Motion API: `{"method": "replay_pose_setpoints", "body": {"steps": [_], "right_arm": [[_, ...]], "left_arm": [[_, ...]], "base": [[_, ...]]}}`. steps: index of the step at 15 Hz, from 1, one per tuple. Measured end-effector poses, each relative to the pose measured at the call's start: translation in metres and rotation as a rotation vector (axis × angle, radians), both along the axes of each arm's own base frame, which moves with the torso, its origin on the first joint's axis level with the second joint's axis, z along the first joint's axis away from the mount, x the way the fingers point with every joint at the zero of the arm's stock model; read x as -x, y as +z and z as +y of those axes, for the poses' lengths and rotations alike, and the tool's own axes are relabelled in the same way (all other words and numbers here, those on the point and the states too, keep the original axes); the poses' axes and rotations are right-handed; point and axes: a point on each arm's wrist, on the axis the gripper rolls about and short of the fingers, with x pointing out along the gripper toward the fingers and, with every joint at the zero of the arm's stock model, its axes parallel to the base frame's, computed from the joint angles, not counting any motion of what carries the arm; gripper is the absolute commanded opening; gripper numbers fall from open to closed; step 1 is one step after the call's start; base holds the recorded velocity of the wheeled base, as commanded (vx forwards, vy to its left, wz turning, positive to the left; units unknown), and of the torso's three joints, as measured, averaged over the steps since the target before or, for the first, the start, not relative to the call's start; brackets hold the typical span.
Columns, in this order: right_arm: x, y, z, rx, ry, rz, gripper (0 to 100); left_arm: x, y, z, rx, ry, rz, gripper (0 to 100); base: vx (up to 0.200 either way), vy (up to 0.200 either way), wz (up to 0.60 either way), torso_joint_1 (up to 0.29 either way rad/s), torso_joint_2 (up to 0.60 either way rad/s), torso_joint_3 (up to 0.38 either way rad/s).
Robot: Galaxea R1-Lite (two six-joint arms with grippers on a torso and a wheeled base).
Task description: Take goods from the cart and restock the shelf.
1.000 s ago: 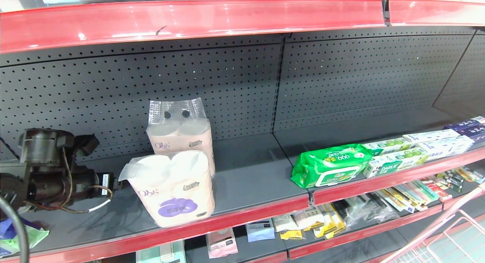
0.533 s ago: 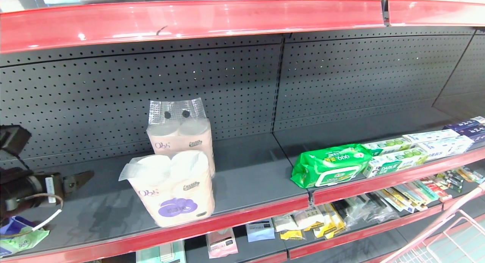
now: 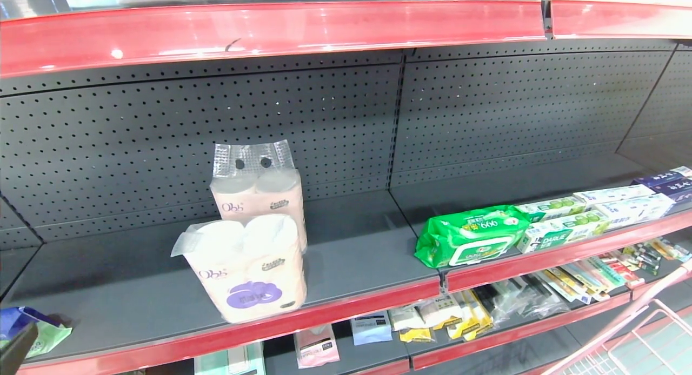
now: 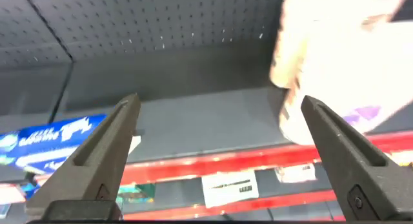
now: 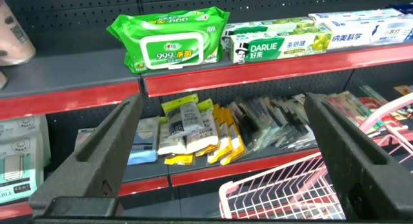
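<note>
we see two toilet paper packs (image 3: 248, 267) on the shelf (image 3: 357, 256), one green wipes pack (image 3: 470, 234) to their right, our left pincer (image 4: 219, 100) and right pincer (image 5: 224, 98) both spread wide, holding nothing

The head camera looks forward and down at the shelf (image 3: 367, 256) from farther back. The left wrist camera looks past its pincer (image 4: 219, 101), close to the paper roll pack (image 4: 342, 69). The right wrist camera, lower down, faces the green wipes (image 5: 169, 40). The head camera sees both.
</note>
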Motion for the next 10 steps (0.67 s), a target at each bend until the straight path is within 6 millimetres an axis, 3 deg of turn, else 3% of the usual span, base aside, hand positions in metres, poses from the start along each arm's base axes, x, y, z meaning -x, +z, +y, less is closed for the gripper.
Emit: {"method": "replay_pose_setpoints", "body": {"steps": [2, 5, 8, 10], "right_arm": [[0.0, 0.0, 0.0, 0.0, 0.0, 0.0, 100], [0.0, 0.0, 0.0, 0.0, 0.0, 0.0, 100], [0.0, 0.0, 0.0, 0.0, 0.004, 0.0, 100], [0.0, 0.0, 0.0, 0.004, 0.007, 0.0, 100]], "left_arm": [[0.028, -0.025, -0.007, -0.012, -0.015, -0.052, 100], [0.039, -0.065, -0.008, -0.01, -0.026, -0.05, 100], [0.042, -0.073, -0.008, 0.002, -0.036, -0.077, 100], [0.042, -0.074, -0.006, -0.012, 0.058, -0.097, 100]], "base": [[0.0, 0.0, 0.0, 0.0, 0.0, 0.0], [0.0, 0.0, 0.0, 0.0, 0.0, 0.0], [0.0, 0.0, 0.0, 0.0, 0.0, 0.0], [0.0, 0.0, 0.0, 0.0, 0.0, 0.0]]}}
